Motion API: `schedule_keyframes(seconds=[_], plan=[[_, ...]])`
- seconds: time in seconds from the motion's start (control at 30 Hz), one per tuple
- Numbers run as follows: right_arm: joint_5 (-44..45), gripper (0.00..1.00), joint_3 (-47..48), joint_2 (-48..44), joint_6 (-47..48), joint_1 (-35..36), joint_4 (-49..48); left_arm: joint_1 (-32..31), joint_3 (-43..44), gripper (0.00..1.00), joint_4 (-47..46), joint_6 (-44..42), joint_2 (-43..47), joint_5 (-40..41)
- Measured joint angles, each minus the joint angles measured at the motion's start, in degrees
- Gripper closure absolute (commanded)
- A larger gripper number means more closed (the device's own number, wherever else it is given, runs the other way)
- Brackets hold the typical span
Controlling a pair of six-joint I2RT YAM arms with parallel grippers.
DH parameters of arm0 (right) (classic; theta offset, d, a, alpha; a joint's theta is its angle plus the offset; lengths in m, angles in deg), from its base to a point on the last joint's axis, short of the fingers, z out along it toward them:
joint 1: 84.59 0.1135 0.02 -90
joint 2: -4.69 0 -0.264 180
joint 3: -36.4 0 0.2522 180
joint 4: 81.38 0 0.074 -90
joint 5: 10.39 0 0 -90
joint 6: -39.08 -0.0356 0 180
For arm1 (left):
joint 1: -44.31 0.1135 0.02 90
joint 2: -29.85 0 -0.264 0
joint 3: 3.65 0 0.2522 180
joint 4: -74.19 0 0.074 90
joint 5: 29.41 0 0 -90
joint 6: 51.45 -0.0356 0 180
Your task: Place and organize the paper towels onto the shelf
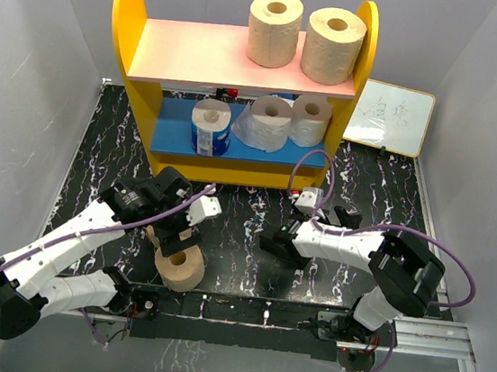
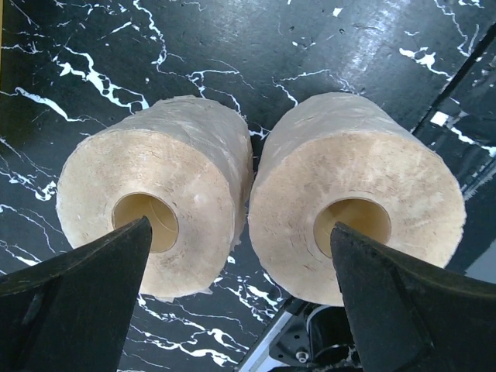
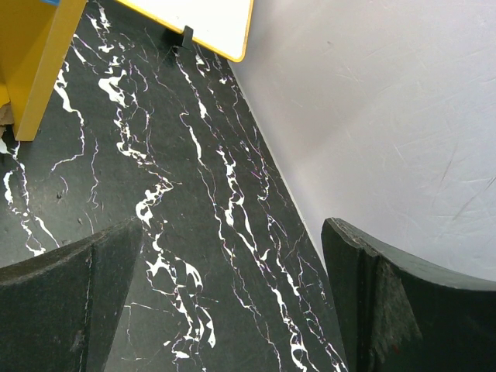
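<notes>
Your left gripper [image 2: 240, 232], jaws apart, hovers over two tan rolls [image 2: 155, 225] side by side. Pickup step: centre on one, close, lift to shelf [image 1: 192, 52]; right gripper [image 3: 231, 232] apart, empty.

This is a robotics lab test cell, not a home or a shop: blank pale wall panels [image 1: 26, 77] box in a tabletop [image 1: 246, 206] with a black marble-look covering on three sides. The left arm [image 1: 58, 262] and the right arm [image 1: 341, 243] are bolted at its near edge beside a metal rail [image 1: 435, 331], with purple cables [image 1: 474, 286] looping loose from them. The furnishings read as props: a small toy-coloured shelf [image 1: 127, 26] and a little whiteboard [image 1: 390, 118] propped at the back.
</notes>
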Motion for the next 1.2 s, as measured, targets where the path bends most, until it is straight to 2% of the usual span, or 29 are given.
schedule_keyframes(seconds=[0.27,0.4,0.7,1.2], plan=[[0.02,0.01,0.0,1.33,-0.09,-0.02,0.02,0.0,1.75,0.01,3.3,-0.74,-1.11,-3.52],[0.02,0.01,0.0,1.33,-0.09,-0.04,0.02,0.0,1.79,0.01,3.76,-1.66,-1.09,-2.67],[0.02,0.01,0.0,2.05,-0.11,-0.04,0.04,0.0,-3.72,0.01,-1.97,-1.77,-1.11,3.08],[0.0,0.01,0.0,2.86,-0.09,-0.04,0.04,0.0,-5.79,0.01,-7.3,-1.77,-5.2,3.82]])
